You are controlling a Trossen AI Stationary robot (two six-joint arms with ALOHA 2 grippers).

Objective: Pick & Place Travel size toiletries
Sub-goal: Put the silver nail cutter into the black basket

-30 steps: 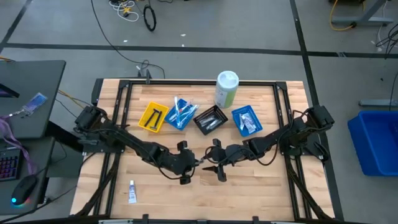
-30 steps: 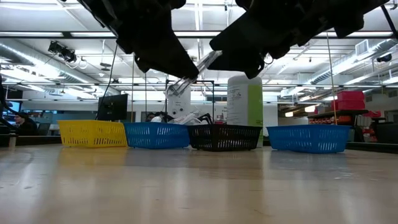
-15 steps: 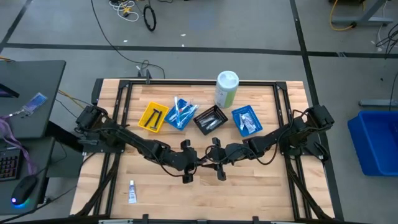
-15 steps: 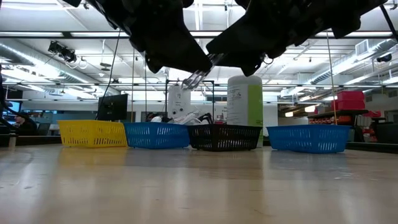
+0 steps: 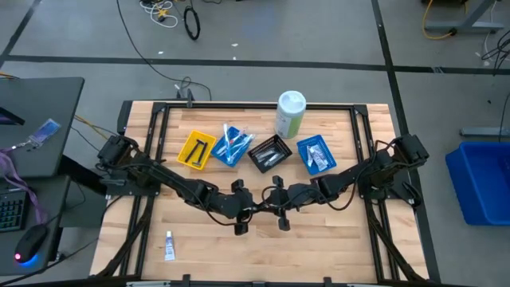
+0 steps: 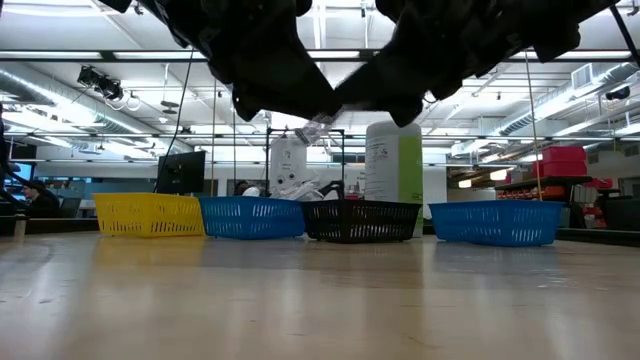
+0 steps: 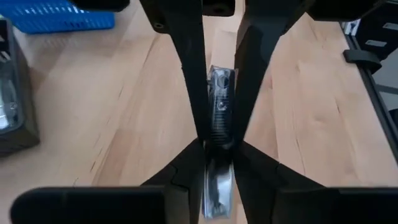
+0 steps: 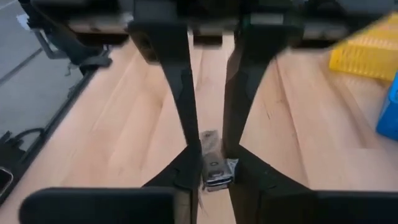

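Observation:
My two grippers meet tip to tip above the middle of the table. A small flat item in a clear plastic wrapper, one of the travel size toiletries, is held between them, clear of the wood. My left gripper [image 5: 252,210] reaches in from the left and my right gripper [image 5: 269,208] from the right, each shut on the item. In the low view the item [image 6: 313,128] shows between the two dark grippers, well above the table. A white toothpaste tube [image 5: 169,245] lies flat near the front left corner. My left gripper pinches one end of the wrapped item [image 7: 217,182] between its two fingers, reaching slantwise down from the table's left. The item runs on forward along the fingers, lifted clear of the table. My right gripper pinches the item's other end [image 8: 215,172] between its two fingers, reaching slantwise down from the table's right. The item lies along the fingers and clear of the table.
Across the far half stand a yellow tray [image 5: 197,150], a blue tray [image 5: 232,145], a black tray [image 5: 269,153] and a second blue tray [image 5: 316,154], some holding toiletries. Behind them stands a tall white-and-green canister [image 5: 290,114]. Bare wood lies under and in front of the grippers.
My right gripper, open a second ago, has edged toward the left gripper and shut on the wrapped item. My left gripper has shifted a little toward the right gripper with the item, which stays lifted clear.

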